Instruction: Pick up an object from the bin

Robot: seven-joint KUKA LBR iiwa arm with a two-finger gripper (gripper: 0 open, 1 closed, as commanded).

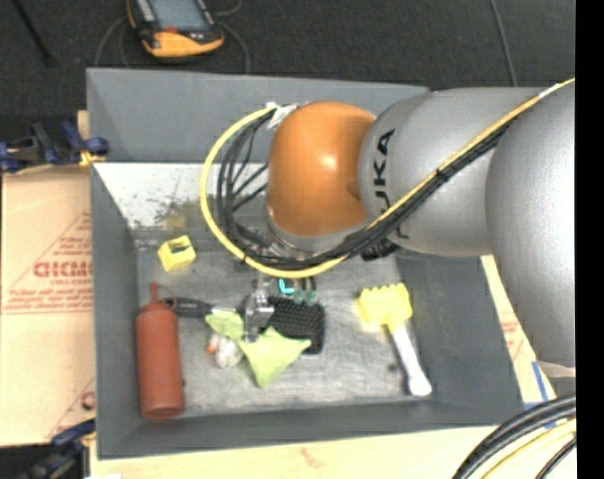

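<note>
Bottle (159,362) L side of bin (112,267); block (177,253) behind it; cloth (267,355) ctr; brush (385,307) R.

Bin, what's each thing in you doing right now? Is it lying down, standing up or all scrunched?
red bottle: lying flat by the left wall, neck toward the back.
yellow block: sitting alone, back left.
yellow brush: lying flat on the right, white handle toward the front.
green cloth: crumpled in the middle.
black mesh pad: lying against the green cloth.
gripper: down low over the middle things.
</note>
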